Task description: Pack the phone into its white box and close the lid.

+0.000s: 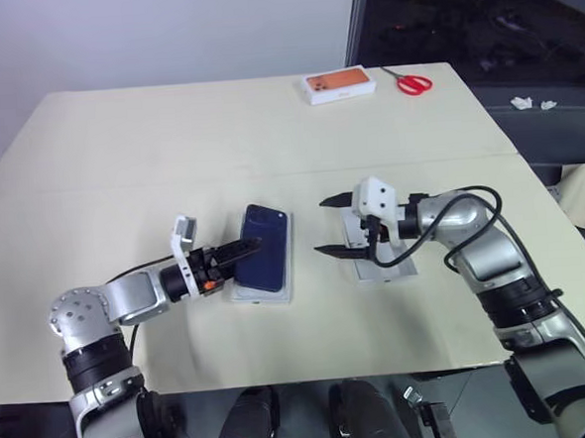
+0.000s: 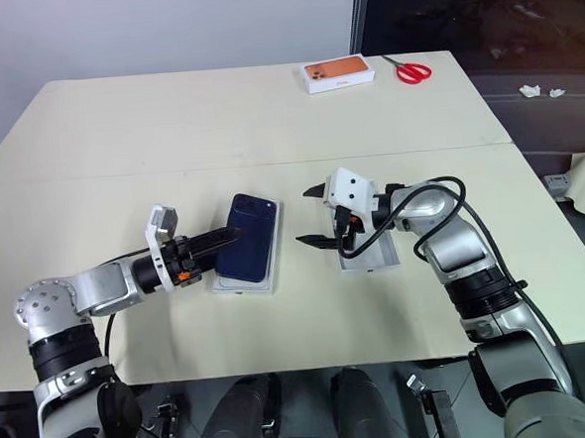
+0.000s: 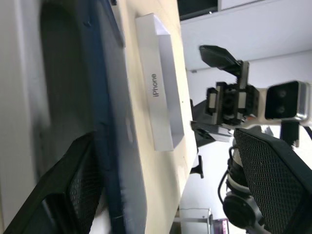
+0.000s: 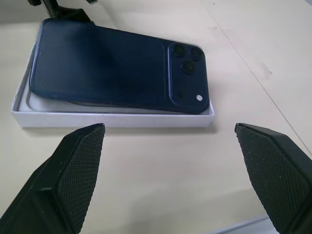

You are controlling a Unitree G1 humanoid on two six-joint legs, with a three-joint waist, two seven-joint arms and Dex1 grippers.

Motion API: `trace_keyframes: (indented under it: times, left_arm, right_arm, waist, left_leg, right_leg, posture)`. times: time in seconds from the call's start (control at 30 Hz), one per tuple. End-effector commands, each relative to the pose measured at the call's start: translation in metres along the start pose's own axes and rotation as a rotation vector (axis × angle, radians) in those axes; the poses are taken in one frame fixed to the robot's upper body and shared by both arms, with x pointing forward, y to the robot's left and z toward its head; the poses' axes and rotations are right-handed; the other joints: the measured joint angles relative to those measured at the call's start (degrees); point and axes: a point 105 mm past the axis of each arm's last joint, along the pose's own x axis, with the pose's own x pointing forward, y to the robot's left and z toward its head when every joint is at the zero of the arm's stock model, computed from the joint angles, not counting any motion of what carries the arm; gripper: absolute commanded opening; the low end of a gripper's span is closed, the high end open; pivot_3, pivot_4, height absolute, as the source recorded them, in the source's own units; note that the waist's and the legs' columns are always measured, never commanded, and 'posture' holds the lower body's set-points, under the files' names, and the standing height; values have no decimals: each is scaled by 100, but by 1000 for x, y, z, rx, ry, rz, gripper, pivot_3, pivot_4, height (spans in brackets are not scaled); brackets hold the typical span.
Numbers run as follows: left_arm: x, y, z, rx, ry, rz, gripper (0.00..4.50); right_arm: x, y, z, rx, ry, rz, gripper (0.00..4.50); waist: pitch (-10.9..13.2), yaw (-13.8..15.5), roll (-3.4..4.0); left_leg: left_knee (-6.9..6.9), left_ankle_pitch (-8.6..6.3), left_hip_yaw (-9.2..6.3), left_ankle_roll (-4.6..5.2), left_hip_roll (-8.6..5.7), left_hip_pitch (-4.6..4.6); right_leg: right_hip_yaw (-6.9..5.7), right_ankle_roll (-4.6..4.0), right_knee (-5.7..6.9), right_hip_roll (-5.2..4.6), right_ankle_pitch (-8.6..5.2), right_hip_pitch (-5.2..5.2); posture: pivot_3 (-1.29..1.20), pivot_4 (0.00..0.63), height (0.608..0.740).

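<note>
While the phone (image 4: 117, 66) lies askew atop the white box (image 4: 112, 118), left hand (image 1: 243, 250) spread beside it.

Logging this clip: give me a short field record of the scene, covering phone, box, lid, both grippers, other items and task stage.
phone: lies back up on the white box, skewed, one end over the rim, not seated
lid: on the table beside the box, under the right gripper
left gripper: open, fingers level at the phone's left side
right gripper: open, holds nothing, faces the phone
other items: orange-topped box and red scissors at the table's far edge
task stage: phone not fully in, lid off
</note>
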Motion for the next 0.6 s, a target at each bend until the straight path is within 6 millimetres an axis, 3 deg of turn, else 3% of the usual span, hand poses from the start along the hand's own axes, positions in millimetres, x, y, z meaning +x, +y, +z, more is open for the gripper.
trace_keyframes:
  times: [0.03,0.6]
  left_arm:
    - [0,-16,0,62,28,-41,4187]
    - [-27,-25,6,104,3,11,4187]
  right_arm:
    - [1,-4,12,-44,-30,-6,4500]
    - [3,-2,8,-43,-17,2,4500]
  waist:
    - [0,0,0]
    - [1,-3,3]
  left_leg:
    - [2,0,0,0,0,0]
    - [20,-9,0,14,0,-3]
  right_leg:
    - [0,0,0,0,0,0]
    - [4,-1,2,-1,0,3]
  posture:
    - [0,150,740]
    - [0,150,740]
